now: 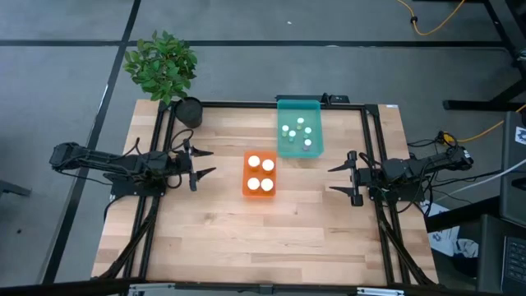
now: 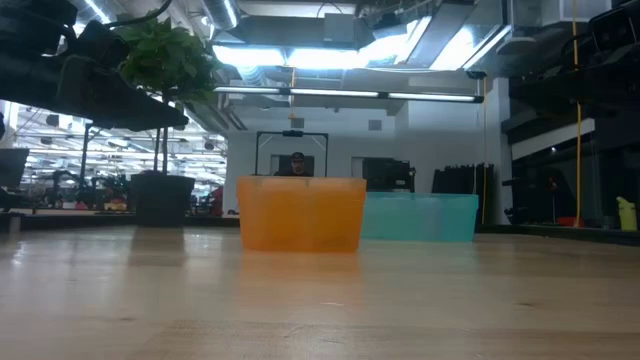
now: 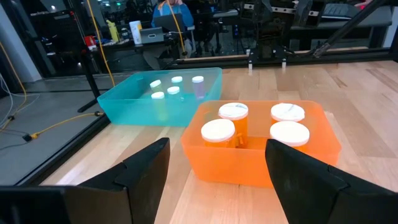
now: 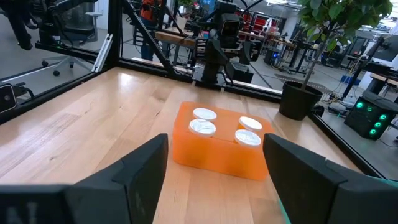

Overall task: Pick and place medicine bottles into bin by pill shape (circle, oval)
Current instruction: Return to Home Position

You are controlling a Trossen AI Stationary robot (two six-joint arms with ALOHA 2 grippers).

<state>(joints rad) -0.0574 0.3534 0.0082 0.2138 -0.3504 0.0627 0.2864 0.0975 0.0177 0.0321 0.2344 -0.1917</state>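
An orange bin (image 1: 259, 174) at the table's middle holds several white-capped amber bottles (image 3: 219, 132), standing upright. A teal bin (image 1: 299, 127) behind it to the right holds several smaller white-capped bottles (image 3: 176, 90). My left gripper (image 1: 200, 163) is open and empty, left of the orange bin. My right gripper (image 1: 339, 178) is open and empty, right of the orange bin and nearer than the teal bin. The orange bin also shows in the right wrist view (image 4: 219, 149).
A potted plant (image 1: 164, 70) stands at the table's far left corner. A dark metal frame (image 1: 246, 104) runs along the table's edges. In the low view the orange bin (image 2: 302, 213) and teal bin (image 2: 420, 217) stand side by side.
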